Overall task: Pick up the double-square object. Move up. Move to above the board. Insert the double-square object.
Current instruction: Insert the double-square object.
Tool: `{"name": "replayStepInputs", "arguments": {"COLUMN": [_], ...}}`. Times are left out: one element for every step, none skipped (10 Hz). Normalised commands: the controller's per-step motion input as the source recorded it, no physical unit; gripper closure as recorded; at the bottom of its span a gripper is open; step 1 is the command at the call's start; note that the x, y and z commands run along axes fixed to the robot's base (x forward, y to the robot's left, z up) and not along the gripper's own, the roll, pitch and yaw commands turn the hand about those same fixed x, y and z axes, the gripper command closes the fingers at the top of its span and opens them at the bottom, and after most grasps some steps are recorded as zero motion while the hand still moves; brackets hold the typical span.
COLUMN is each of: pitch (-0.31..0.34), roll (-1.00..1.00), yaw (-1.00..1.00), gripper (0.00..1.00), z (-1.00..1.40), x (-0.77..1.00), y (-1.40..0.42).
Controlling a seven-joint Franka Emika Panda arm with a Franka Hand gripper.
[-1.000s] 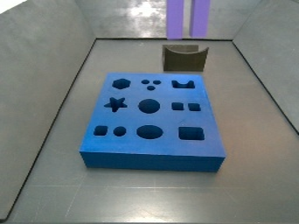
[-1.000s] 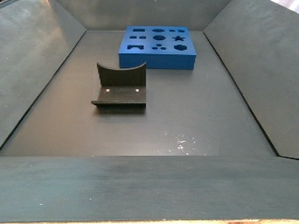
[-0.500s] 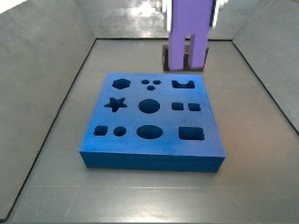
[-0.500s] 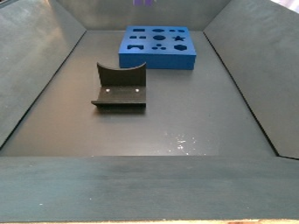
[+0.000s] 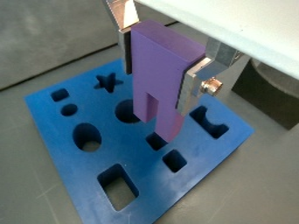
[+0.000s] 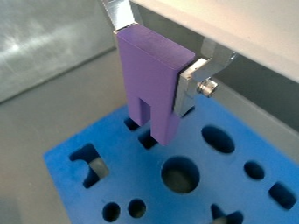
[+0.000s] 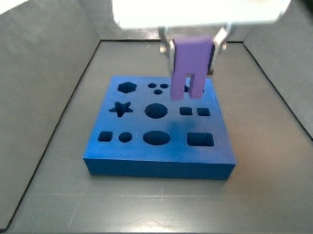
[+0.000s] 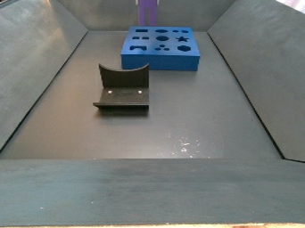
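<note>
Grey tray floor (image 8: 167, 125); sloped grey walls (image 8: 36, 62).

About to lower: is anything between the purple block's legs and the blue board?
Nothing: the hand holds the purple block over the board, with only open air below it in a side view.

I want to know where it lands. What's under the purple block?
The gripper holds the purple block above the blue board. Holes show around it. The board directly below is hidden.

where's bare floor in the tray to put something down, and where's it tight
Bare floor: the wide stretch in front of the fixture toward the near tray wall, and the strip between the fixture and the right wall. Narrower strips flank the board. Crowded: above the board, where the gripper holds the double-square object over the holes.
</note>
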Motion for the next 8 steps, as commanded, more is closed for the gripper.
{"name": "replayStepInputs", "arguments": {"pitch": [0.097,0.0,0.0,0.0,0.0,0.0,-0.017,0.0], "roll": [0.0,0.0,0.0,0.0,0.0,0.0,0.0,0.08], "yaw": [-0.11,0.0,-0.09,-0.19,-0.21,0.0,0.0,-0.11], "gripper": [1.0,1.0,1.0,1.0,1.0,1.0,1.0,1.0], "z": [0.0,0.0,-0.11,-0.18,-0.19,0.0,-0.2,-0.37], "x": [0.23,0.03,0.36,0.54,0.53,0.03,0.0,0.0], "y": [0.0,0.0,0.0,0.0,0.0,0.0,0.0,-0.08]}}
